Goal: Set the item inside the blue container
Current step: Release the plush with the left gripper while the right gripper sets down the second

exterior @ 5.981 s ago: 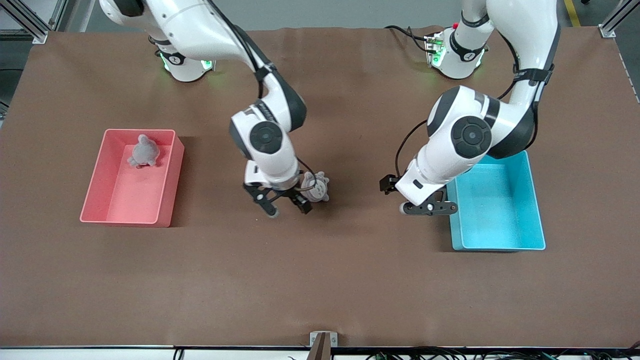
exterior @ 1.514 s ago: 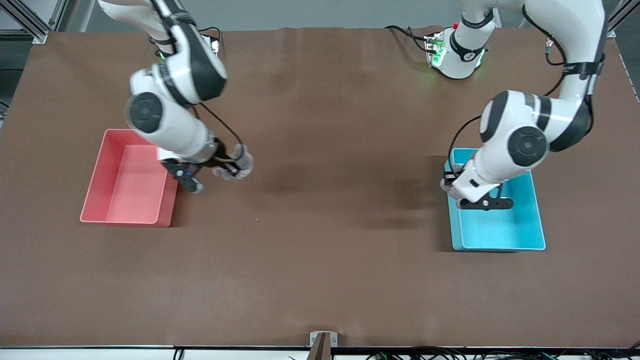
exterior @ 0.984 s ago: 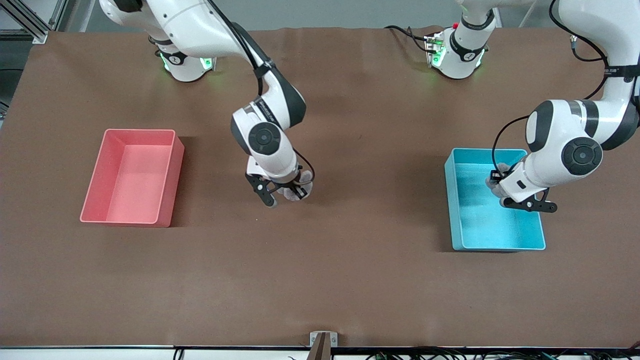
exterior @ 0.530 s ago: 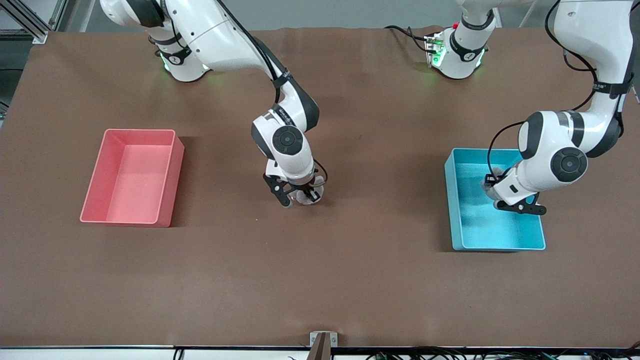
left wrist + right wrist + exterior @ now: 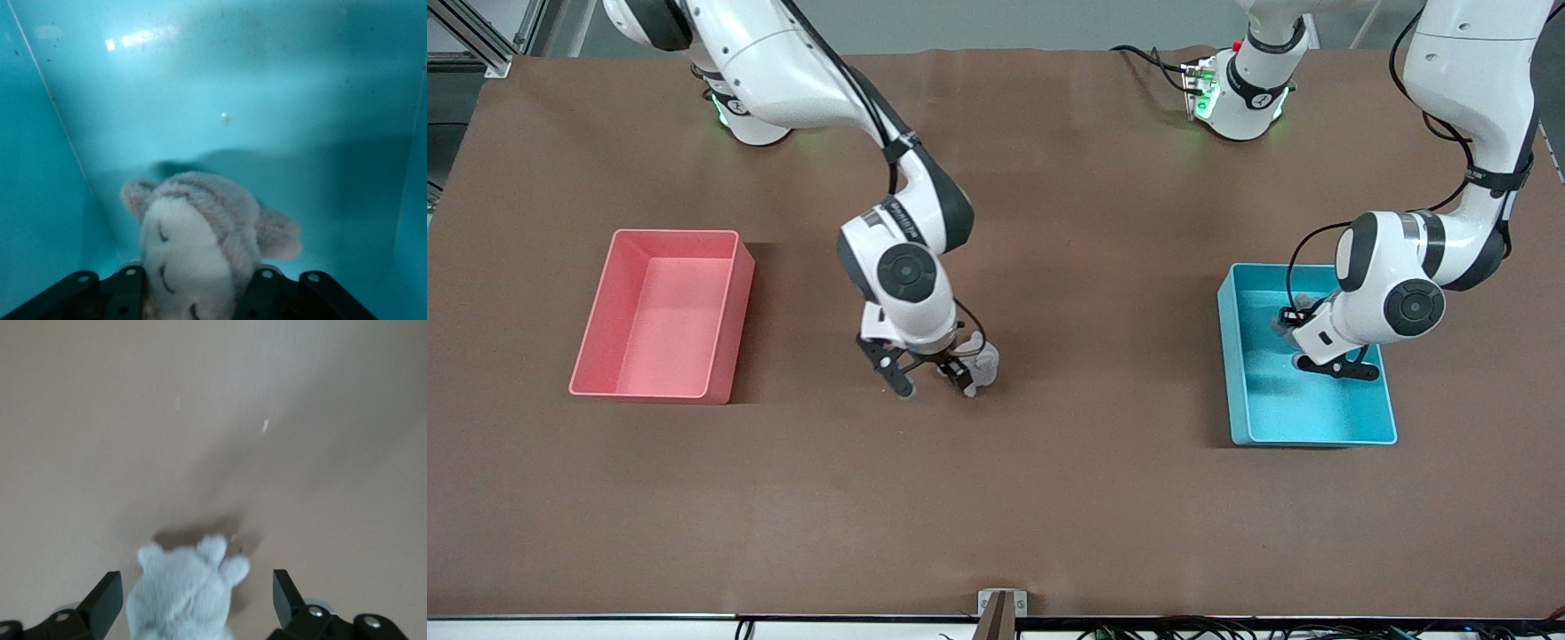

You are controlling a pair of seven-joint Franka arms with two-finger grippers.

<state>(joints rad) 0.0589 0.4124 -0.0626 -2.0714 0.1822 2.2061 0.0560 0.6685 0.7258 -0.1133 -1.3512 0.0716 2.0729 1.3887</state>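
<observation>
Left gripper point(image 5: 200, 303) opens around a soft, light plush toy point(image 5: 200, 247) inside the blue container point(image 5: 1236, 356); squeezing its body suits; right gripper point(image 5: 197, 600) spread around another plush point(image 5: 183, 593)

Pink bin point(image 5: 660, 313): open-topped, rectangular, upright on the counter point(image 5: 1049, 498) toward the right arm's end, nothing inside. Counter surface: brown, matte, slightly rippled along the edge by the bases. Small metal bracket point(image 5: 1001, 606) at the middle of the counter's edge nearest the front camera.

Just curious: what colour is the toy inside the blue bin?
Grey with a white face; the plush toy shows best in the left wrist view.
</observation>
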